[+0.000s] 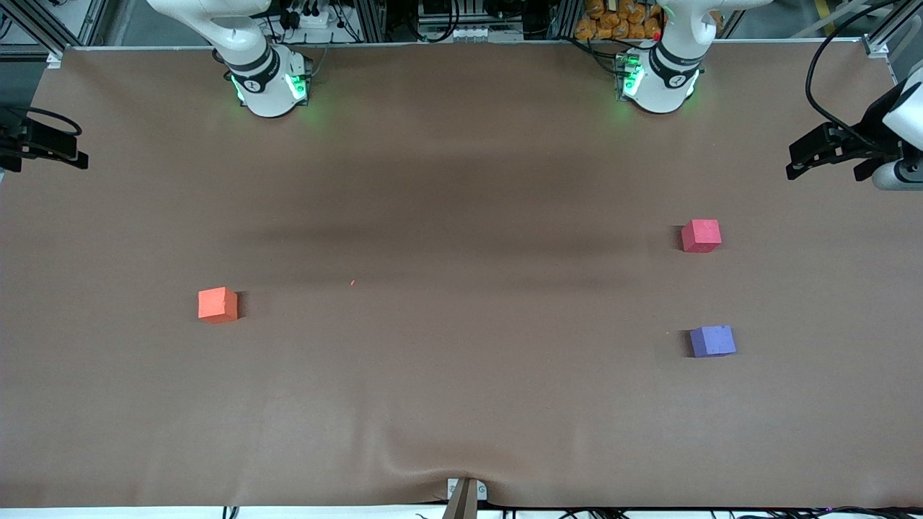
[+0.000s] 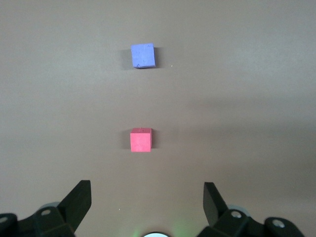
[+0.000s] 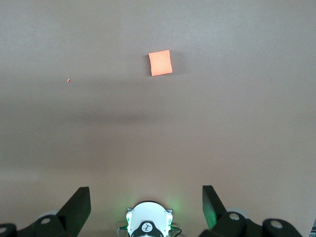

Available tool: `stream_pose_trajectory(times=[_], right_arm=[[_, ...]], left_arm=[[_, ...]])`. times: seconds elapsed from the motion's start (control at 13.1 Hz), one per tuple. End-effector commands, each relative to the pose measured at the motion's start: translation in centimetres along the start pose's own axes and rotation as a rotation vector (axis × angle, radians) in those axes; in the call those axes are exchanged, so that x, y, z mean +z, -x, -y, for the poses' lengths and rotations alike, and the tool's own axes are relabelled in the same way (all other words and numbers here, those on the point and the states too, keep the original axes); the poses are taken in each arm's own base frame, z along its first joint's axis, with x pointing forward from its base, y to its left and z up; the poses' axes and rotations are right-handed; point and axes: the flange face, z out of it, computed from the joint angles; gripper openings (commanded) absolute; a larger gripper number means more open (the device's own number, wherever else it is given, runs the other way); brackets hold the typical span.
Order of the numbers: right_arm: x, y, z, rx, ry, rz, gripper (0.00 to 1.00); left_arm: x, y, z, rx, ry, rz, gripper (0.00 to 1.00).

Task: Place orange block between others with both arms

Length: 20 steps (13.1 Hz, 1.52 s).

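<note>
While both arms wait with jaws wide, the orange block (image 1: 217, 304), unlabelled, sits apart from the others (image 1: 701, 236).

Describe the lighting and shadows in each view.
Front view: even light, soft dark bands across the table, short shadows beside the orange block, pinkish-red cube and purple-blue cube. Left wrist view: both cubes sharp, faint shadows. Right wrist view: green base glow between the open right hand.

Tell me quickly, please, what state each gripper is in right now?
Left gripper: open, holding nothing, up over the table's left-arm end.
Right gripper: open, holding nothing, up over the table's right-arm end.
</note>
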Motion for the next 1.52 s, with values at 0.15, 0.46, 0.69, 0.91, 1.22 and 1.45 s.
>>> stream_pose_trajectory(times=[0.15, 0.46, 0.69, 0.91, 1.22, 1.45], right_arm=[[-0.1, 0.5, -0.3, 0.003, -0.018, 0.000, 1.00], [0.0, 0.5, -0.2, 0.003, -0.018, 0.004, 1.00], [0.0, 0.5, -0.4, 0.006, -0.019, 0.003, 1.00], [0.0, 0.5, -0.5, 0.007, -0.019, 0.005, 1.00], [-0.2, 0.7, -0.4, 0.009, -0.019, 0.000, 1.00], [-0.4, 0.9, -0.3, 0.005, -0.020, -0.004, 1.00]], left_arm=[[-2.5, 0.6, 0.6, 0.004, -0.046, -0.027, 1.00], [-1.5, 0.0, 0.6, 0.008, -0.032, -0.008, 1.00], [-1.4, -0.1, 0.1, 0.015, -0.030, -0.013, 1.00], [-1.4, -0.8, -0.3, 0.024, -0.032, -0.040, 1.00], [-1.1, -1.0, 0.0, 0.020, -0.029, -0.040, 1.00], [-1.0, -1.1, -0.1, 0.020, -0.029, -0.039, 1.00]])
